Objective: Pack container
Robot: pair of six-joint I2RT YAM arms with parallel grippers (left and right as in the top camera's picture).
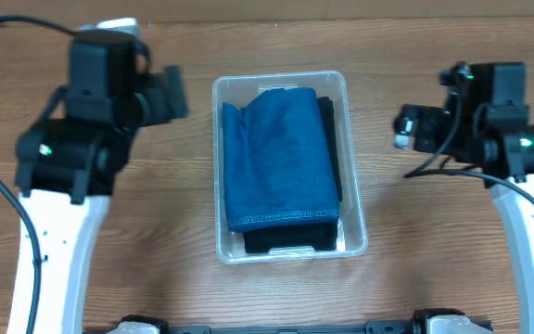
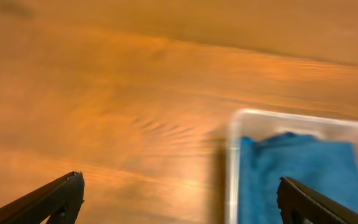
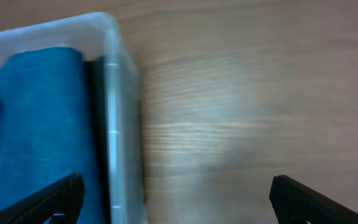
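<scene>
left claw (image 2: pixel 179 186) and right claw (image 3: pixel 176 183) gape wide, empty, over wood-grain table (image 1: pixel 156 232), flanking the container (image 1: pixel 281 78) of blue cloth (image 1: pixel 279 158).

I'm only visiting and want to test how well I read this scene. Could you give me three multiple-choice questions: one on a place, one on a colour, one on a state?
1. Where does the clear container sit?
A. between the left tool and the right tool
B. left of both tools
C. right of both tools

2. What colour is the top cloth in it?
A. red
B. blue
C. white

3. How are the two tools?
A. both shut on a cloth
B. one holds the container
C. both open, holding nothing

Answers:
1 A: the overhead view shows one tool on each side of it.
2 B: the top cloth is blue and lies over a black cloth.
3 C: each wrist view shows its fingers wide apart, gripping nothing.
</scene>
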